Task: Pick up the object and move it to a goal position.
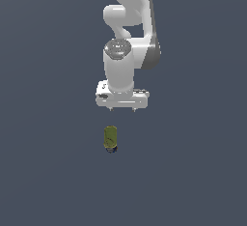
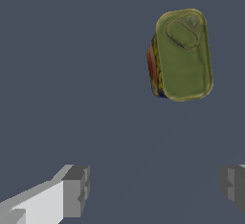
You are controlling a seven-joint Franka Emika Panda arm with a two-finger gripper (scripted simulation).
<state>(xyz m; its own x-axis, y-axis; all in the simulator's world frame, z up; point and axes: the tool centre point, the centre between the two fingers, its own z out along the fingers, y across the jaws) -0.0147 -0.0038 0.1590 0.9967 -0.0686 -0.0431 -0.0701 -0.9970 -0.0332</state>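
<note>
The object is a small box-shaped can with an olive-yellow top and dark, coloured sides, standing on the dark grey floor. In the wrist view the object shows as an olive rounded-rectangular top with coloured sides. My white gripper hangs above it and slightly toward the exterior view's right, well apart from it. Its jaws are spread wide and hold nothing. The grey fingertips show in the wrist view, with the object off to one side of the gap between them.
The white arm rises behind the gripper at the top of the exterior view. The floor is a plain dark grey surface all around.
</note>
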